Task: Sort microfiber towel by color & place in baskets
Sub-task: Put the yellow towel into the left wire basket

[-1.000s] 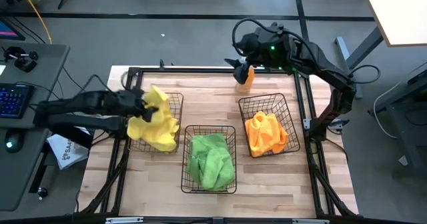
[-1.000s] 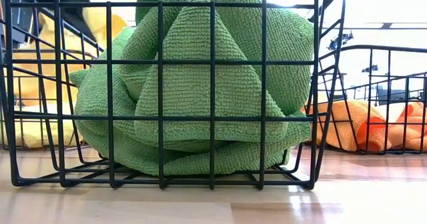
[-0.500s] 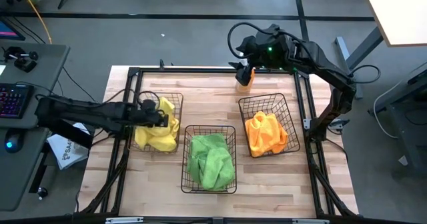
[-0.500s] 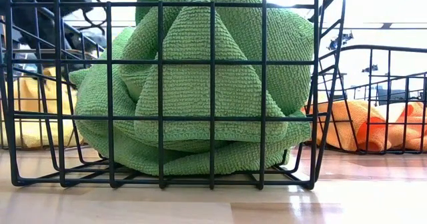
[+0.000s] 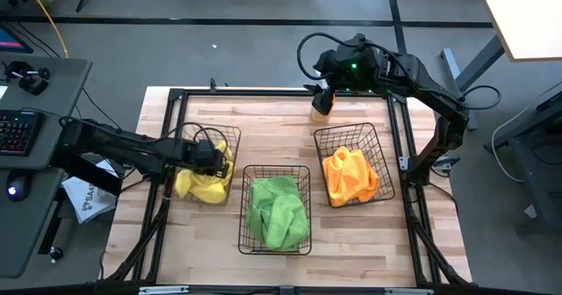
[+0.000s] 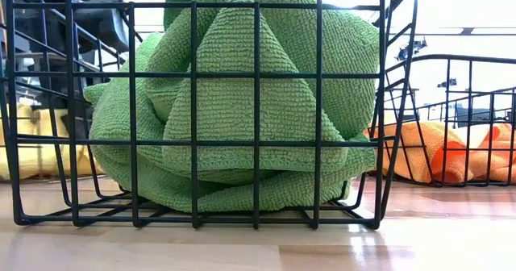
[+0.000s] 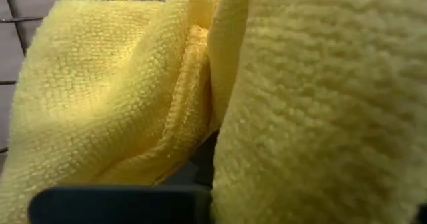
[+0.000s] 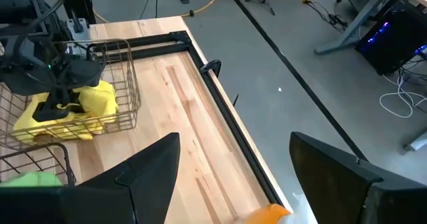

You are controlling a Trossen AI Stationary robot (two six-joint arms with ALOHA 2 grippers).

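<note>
Where wire-mesh basket [image 5: 230,135] holds fluffy yellow towel [image 5: 200,184], left end effector [image 5: 211,155] grip unclear.

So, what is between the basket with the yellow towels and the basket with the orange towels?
In the high view, the basket with green towels sits between the yellow basket and the orange basket, slightly nearer the table's front edge. Otherwise only bare wood.

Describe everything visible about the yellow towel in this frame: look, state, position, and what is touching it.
The yellow towel is a soft, nubby microfiber cloth, bright yellow, crumpled into folds with a stitched hem showing in the left wrist view. It lies inside the left basket, bunched low against the mesh wall. The left gripper is down in that basket, pressed on top of the cloth; the folds partly hide its fingers. Through the mesh in the low view, the towel rests on the basket floor.
</note>
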